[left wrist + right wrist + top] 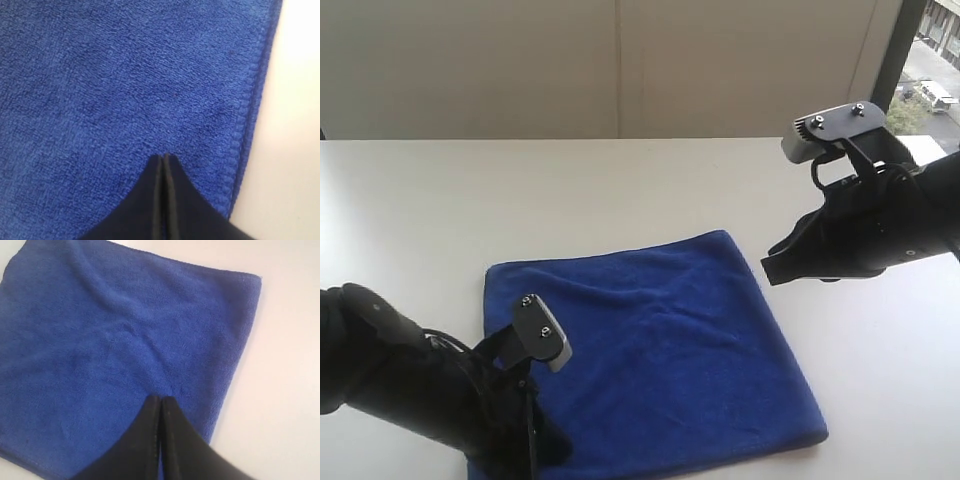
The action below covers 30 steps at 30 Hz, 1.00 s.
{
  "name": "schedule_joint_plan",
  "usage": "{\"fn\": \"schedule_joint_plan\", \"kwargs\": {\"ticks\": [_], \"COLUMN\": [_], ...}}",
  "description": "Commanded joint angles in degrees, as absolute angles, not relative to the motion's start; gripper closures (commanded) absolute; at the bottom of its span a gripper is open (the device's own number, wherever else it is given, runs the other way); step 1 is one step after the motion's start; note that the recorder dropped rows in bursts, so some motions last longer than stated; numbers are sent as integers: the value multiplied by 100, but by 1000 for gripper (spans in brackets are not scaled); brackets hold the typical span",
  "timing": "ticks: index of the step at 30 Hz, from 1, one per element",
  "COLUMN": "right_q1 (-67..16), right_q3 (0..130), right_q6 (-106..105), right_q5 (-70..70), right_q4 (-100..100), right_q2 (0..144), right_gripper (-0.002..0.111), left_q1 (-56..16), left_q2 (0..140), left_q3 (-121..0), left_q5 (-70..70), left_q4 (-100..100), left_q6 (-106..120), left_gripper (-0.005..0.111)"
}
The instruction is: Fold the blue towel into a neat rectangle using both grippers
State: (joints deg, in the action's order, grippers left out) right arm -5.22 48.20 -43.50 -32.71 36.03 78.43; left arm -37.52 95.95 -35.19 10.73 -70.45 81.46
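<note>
**Blue towel (660, 340) flat; left claw pinching it, right clenched empty**

Exterior view: towel spread on the table (420, 200), under the left claw (545, 440), just beside the right claw (772, 268).

Left wrist view: jaws pressed together on the towel; hem just beside the tips.

Right wrist view: jaws together, empty; towel below and ahead.

Risk: lowering the clenched right claw would likely wrinkle the pile, not grip an edge.
</note>
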Motion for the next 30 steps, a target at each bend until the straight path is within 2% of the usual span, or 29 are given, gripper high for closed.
{"fn": "schedule_joint_plan", "kwargs": {"ticks": [1,11,21,26,30], "right_q1": [-511,-511,-511,-511,-511], "right_q3": [4790,4790,4790,4790,4790], "right_q6": [-4322,-4322,-4322,-4322,-4322], "right_q5": [-3294,-3291,-3282,-3292,-3278], "right_q4": [3657,3657,3683,3753,3765], "right_q2": [7799,7799,7799,7799,7882], "right_gripper": [108,108,108,108,108], "left_q1": [-3805,-3678,-2257,-1869,-1786], "left_q2": [9592,9397,9397,9397,9397], "left_q3": [-3082,-3044,-3295,-3760,-4219], "left_q5": [1212,813,874,921,1863], "left_q4": [-6741,-4397,-3796,-3636,-3574], "left_q6": [8043,5647,4984,4984,4984], "left_gripper": [107,107,107,107,107]}}
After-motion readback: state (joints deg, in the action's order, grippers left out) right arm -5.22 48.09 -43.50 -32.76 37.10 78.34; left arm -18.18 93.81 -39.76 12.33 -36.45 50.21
